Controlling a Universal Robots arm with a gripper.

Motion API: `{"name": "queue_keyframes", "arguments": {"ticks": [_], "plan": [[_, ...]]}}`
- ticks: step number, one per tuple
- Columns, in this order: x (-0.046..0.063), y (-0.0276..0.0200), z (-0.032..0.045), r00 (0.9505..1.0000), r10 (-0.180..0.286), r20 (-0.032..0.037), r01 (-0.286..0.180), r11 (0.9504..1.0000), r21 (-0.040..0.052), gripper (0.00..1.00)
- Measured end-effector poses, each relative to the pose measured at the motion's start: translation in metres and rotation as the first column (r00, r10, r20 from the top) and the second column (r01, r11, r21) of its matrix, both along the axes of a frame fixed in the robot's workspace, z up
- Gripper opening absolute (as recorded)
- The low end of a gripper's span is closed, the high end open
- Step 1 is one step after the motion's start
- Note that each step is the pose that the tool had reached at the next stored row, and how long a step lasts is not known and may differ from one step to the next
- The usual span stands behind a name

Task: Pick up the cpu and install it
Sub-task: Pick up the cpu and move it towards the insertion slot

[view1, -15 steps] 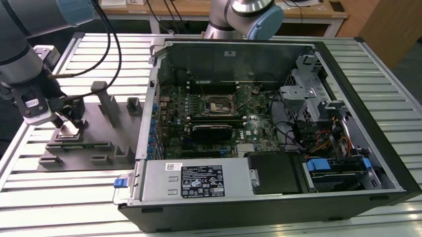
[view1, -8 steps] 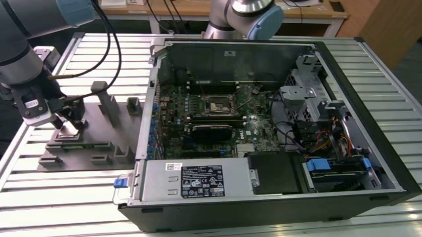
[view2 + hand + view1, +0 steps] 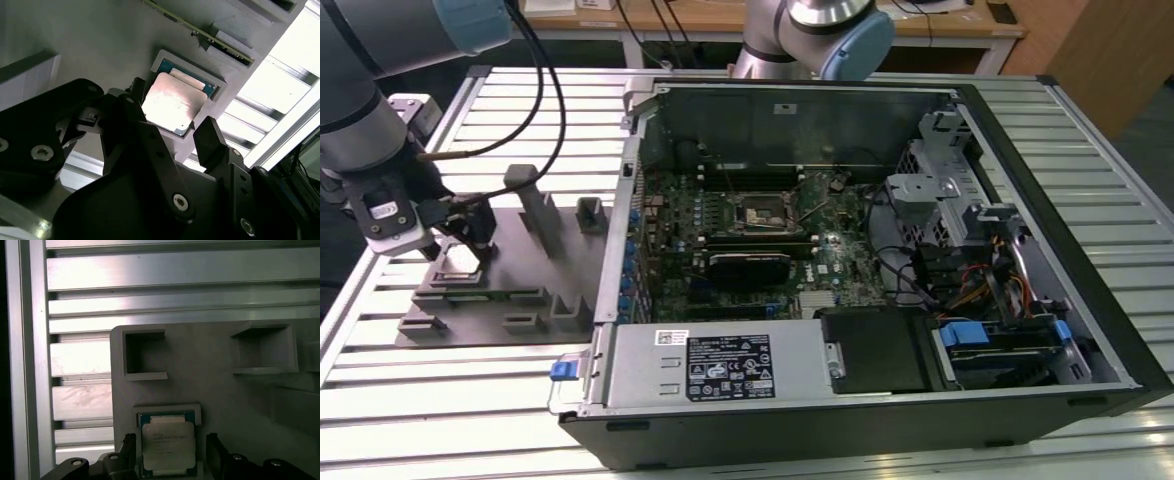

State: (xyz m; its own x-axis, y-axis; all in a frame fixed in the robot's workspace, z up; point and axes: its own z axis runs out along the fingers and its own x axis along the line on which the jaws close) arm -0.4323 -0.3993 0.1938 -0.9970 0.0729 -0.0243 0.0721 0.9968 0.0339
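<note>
Presently the cpu (image 3: 167, 442) is seen lying flat, shiny metal top upward, seated in a shallow pocket (image 3: 167, 409) of a grey fixture plate (image 3: 215, 400). Its outline is nearly square, so a long axis can hardly be told; its edges are lined up squarely with the pocket walls and it is not tilted. The gripper (image 3: 171, 111) is held just above it with its jaws spread, and the black fingers (image 3: 212, 142) are placed on two opposite sides of the chip, near its edges; whether they touch it cannot be told. Nothing is pinched.

In the exterior view the plate is found on the slotted table (image 3: 467, 400) at about nine o'clock from the open computer case (image 3: 854, 410), toward the exterior view's left, and the gripper is lowered over the plate's nine o'clock side. Inside the case, a black socket (image 3: 761, 212) is seen on the board, well apart from the chip.
</note>
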Motion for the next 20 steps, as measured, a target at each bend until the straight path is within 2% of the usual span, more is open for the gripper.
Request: {"name": "queue_keyframes", "arguments": {"ticks": [1, 2, 5, 14, 20], "plan": [[0.0001, 0.0000, -0.0001, 1.0000, 0.008, -0.0002, -0.008, 1.0000, -0.0002, 0.66], [0.0004, -0.0001, -0.0011, 0.9994, 0.034, -0.0023, -0.034, 0.9994, -0.0064, 0.66], [0.0006, 0.0000, -0.0029, 0.9987, 0.050, -0.0032, -0.050, 0.9987, -0.0086, 0.66], [0.0006, 0.0000, -0.0068, 0.9956, 0.094, -0.0031, -0.094, 0.9955, -0.0086, 0.66], [-0.0002, 0.0000, -0.0097, 0.9949, 0.101, -0.0031, -0.101, 0.9949, -0.0087, 0.66]]}}
